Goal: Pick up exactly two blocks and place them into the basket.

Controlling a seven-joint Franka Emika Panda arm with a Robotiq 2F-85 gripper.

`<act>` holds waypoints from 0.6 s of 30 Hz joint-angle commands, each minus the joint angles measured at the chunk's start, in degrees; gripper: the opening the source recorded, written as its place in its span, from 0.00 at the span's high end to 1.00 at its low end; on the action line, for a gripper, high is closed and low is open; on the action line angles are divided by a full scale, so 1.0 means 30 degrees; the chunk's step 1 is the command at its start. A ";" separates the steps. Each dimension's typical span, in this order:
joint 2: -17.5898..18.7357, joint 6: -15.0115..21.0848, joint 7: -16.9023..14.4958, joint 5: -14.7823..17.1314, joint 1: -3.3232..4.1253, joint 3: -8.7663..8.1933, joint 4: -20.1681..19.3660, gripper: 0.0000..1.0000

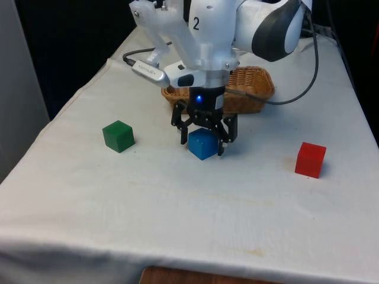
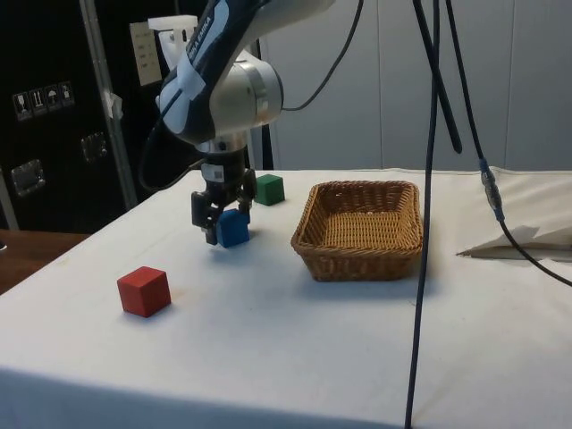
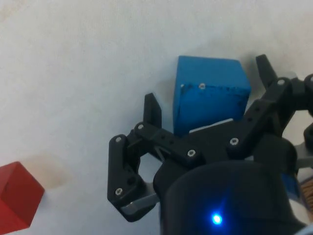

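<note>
the red block [image 1: 310,159] sits closest to us here, out on the white table [image 1: 177,207] toward the front view's right, well apart from the action. and the action is all about the blue block [image 1: 202,144], resting on the cloth just in front of the basket [image 1: 251,89].

we've got the gripper [image 1: 204,142] right down at that blue block, fingers spread on either side of it. in the wrist view the block [image 3: 209,100] lies between the two black fingers [image 3: 151,115], with cloth showing between at least one finger and the block's face, so we read the gripper as open, straddling rather than clamped. the side view agrees: gripper [image 2: 222,230] low at the table, blue block [image 2: 233,227] sitting at its tips.

here's the relation that matters: the block is not off to one side, it's directly under the gripper and between the fingers, turned a little so one corner leads. the block looks a touch off centre in the wrist view, nearer one finger than the other, so the close may nudge it before it seats.

outward from there: the wicker basket [image 2: 362,228] stands just behind the gripper as the front view has it, near enough for a short carry. the green block [image 1: 118,136] waits on the front view's left, the likely second pick alongside the red one [image 2: 143,290].
</note>
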 commanded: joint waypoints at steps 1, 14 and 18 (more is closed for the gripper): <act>0.0038 0.0115 -0.0076 0.0153 -0.0115 0.0095 0.0076 0.00; 0.0000 0.0191 -0.0115 0.0172 -0.0115 0.0000 -0.0057 1.00; 0.0038 0.0019 0.0000 0.0000 -0.0038 -0.0115 -0.0076 0.99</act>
